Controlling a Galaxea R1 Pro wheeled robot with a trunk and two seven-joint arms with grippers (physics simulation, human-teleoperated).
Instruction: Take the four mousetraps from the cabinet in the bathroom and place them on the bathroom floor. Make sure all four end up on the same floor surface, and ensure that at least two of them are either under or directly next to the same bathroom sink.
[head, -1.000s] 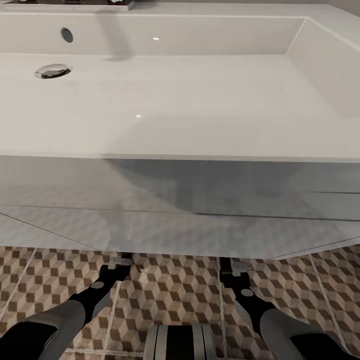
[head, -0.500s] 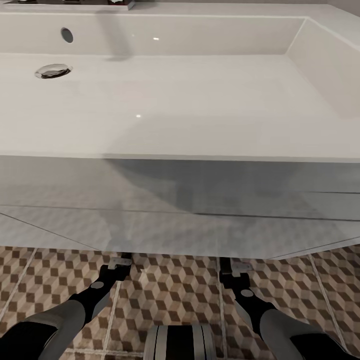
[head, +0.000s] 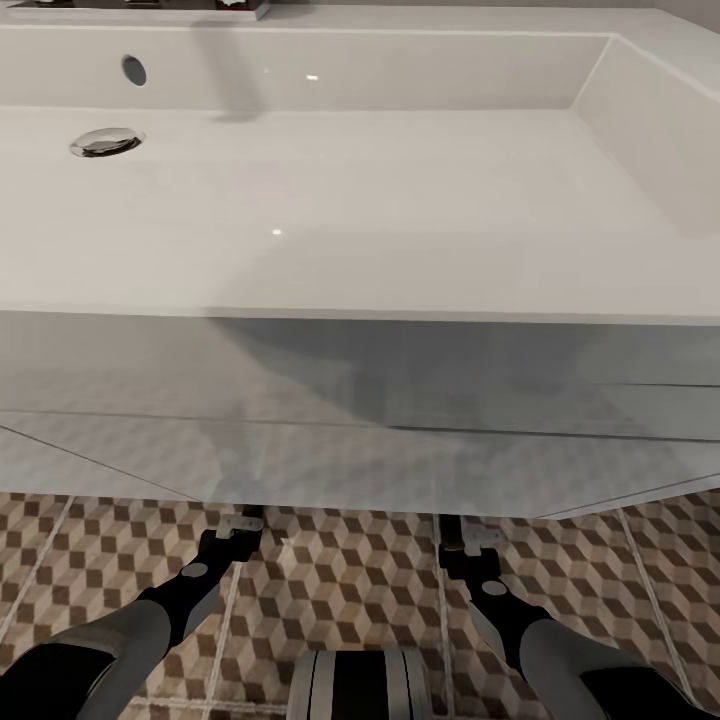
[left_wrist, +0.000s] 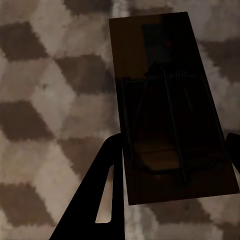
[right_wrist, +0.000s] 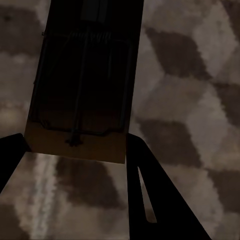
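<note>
The wide white rectangular sink basin (head: 400, 200) and its white vanity front (head: 360, 440) hung right over both arms, leaving just a strip of cube-patterned brown and beige floor tiles (head: 340, 590). Both arms reached forward and low under the edge. The left gripper (left_wrist: 170, 165) pinched a flat dark-brown mousetrap (left_wrist: 170, 100); the right gripper (right_wrist: 75, 150) was clamped on another trap (right_wrist: 82, 75), both close above the tiles.
</note>
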